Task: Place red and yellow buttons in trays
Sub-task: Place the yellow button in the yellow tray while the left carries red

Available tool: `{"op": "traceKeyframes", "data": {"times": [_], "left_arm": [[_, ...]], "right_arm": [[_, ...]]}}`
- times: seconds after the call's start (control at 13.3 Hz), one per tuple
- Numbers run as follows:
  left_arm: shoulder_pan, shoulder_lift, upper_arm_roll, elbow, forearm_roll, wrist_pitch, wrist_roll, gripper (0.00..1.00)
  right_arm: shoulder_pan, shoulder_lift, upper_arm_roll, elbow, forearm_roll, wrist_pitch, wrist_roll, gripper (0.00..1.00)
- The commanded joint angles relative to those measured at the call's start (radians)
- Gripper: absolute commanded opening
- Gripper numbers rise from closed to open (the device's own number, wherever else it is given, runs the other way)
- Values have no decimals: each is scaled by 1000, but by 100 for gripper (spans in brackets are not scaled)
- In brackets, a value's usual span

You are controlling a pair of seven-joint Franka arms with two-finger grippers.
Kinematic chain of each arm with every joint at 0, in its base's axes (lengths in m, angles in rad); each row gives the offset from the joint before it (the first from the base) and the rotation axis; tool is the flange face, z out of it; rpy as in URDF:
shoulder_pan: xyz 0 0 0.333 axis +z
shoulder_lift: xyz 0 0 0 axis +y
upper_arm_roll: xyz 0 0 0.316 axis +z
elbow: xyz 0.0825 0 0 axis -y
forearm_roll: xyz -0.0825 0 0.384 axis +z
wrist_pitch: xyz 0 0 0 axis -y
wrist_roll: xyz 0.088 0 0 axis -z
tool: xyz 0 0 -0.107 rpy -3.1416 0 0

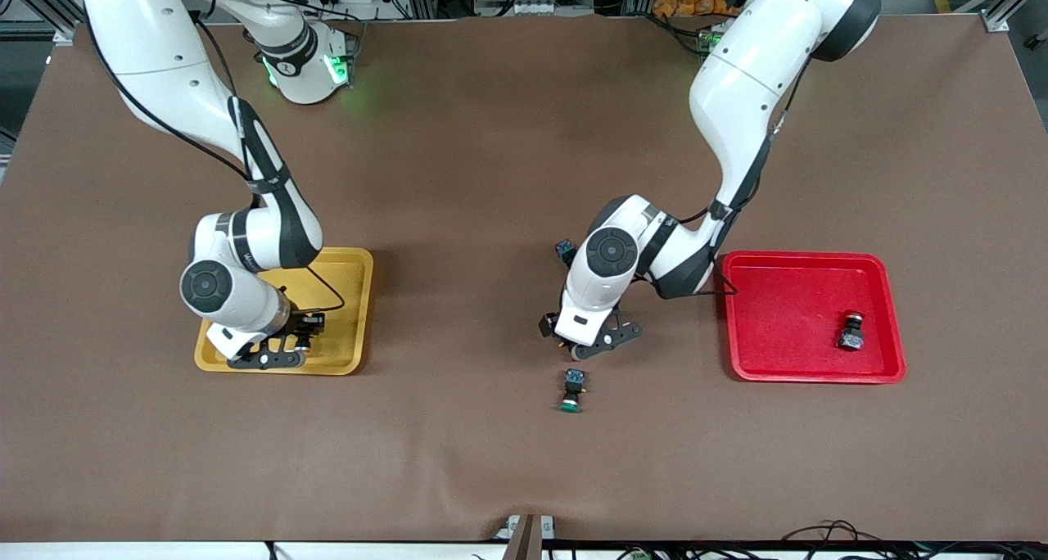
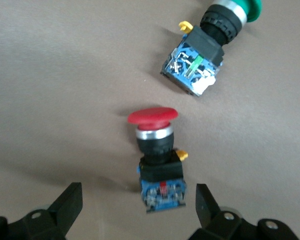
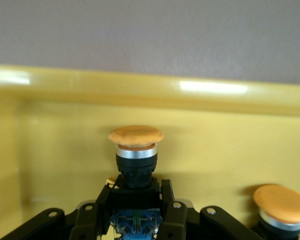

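Observation:
My right gripper [image 1: 274,354] is low over the yellow tray [image 1: 348,265], shut on the black body of a yellow-capped button [image 3: 136,150]. A second yellow-capped button [image 3: 282,204] stands in that tray beside it. My left gripper [image 2: 139,206] hangs open over the table's middle. A red-capped button [image 2: 157,150] lies on the mat with its blue rear block between the fingers [image 2: 70,202], untouched. The front view hides this button under the left hand [image 1: 591,331]. The red tray [image 1: 786,363] at the left arm's end holds another red-capped button [image 1: 851,331].
A green-capped switch [image 1: 571,390] lies on the mat just nearer the front camera than the left gripper, seen too as the green-capped switch [image 2: 215,45]. Another switch's blue block [image 1: 565,250] peeks out beside the left arm, its cap hidden. Brown mat [image 1: 458,175] surrounds both trays.

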Motion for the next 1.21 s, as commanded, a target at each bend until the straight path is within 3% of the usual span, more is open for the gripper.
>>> {"op": "traceKeyframes", "data": {"times": [0.0, 0.08, 0.23, 0.6, 0.75, 0.83, 0.98, 1.05, 1.13], "left_arm": [[-22, 36, 20, 23, 34, 48, -33, 100], [-22, 36, 20, 22, 52, 51, -30, 100], [-24, 30, 12, 22, 137, 48, -39, 100], [-22, 31, 15, 20, 151, 45, -59, 100], [-22, 30, 14, 20, 148, 45, -62, 58], [-22, 31, 14, 22, 148, 45, -65, 52], [-21, 30, 15, 22, 145, 45, -72, 14], [-19, 22, 15, 22, 145, 43, -70, 5], [-15, 10, 14, 22, 146, 37, -66, 4]], "right_arm": [[-2, -28, 14, -24, -16, -6, -2, 65], [-2, -35, 15, -20, -16, -18, -1, 100], [-4, -86, 18, -10, -15, -94, 0, 100], [-40, -366, 17, -8, -13, -389, -5, 100], [-65, -461, 14, -7, -11, -498, -42, 100], [-95, -503, 14, -1, -8, -550, -78, 100], [-140, -554, 14, 47, -7, -660, -129, 100], [-163, -560, 14, 90, -7, -720, -151, 100], [-192, -560, 12, 149, -7, -785, -181, 100]]}}
